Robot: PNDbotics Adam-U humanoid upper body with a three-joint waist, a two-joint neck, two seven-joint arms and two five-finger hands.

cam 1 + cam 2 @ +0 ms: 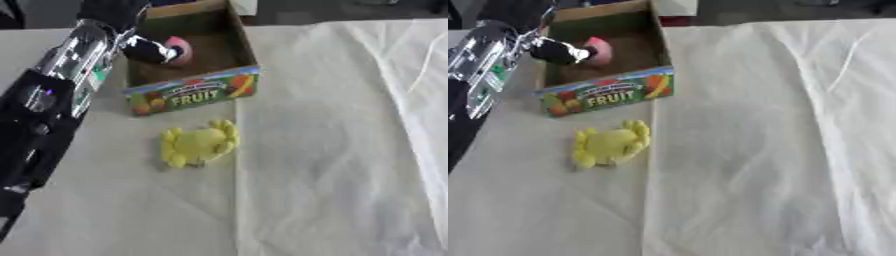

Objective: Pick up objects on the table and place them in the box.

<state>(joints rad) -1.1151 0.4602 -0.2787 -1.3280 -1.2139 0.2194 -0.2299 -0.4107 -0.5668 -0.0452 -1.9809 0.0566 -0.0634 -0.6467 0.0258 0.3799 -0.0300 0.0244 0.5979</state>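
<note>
- The table (332, 165) is covered with a pale cream cloth that shows long creases, one fold running from the near edge up toward the box.
- A yellow crab-shaped toy (199, 144) lies flat on the cloth, left of the middle, its small legs spread round its body. Nothing touches it.
- At about 12 o'clock from the crab, just beyond it and apart from it, stands an open cardboard box (194, 93). Its near wall carries coloured fruit pictures and the word FRUIT.
- The robot's left arm enters from the lower left, around 8 o'clock, and runs up past the box's left wall; it is black with a shiny silver section.
- The left hand (150, 50) reaches over the left wall into the box, well beyond the crab, at roughly 11 o'clock from it.
- Its dark fingers curl round a pink rounded object (181, 49), which is inside the box near the left side, at the hand's 3 o'clock. I cannot tell whether the pink object rests on the box floor or is held above it.
- The right hand shows in neither view.
</note>
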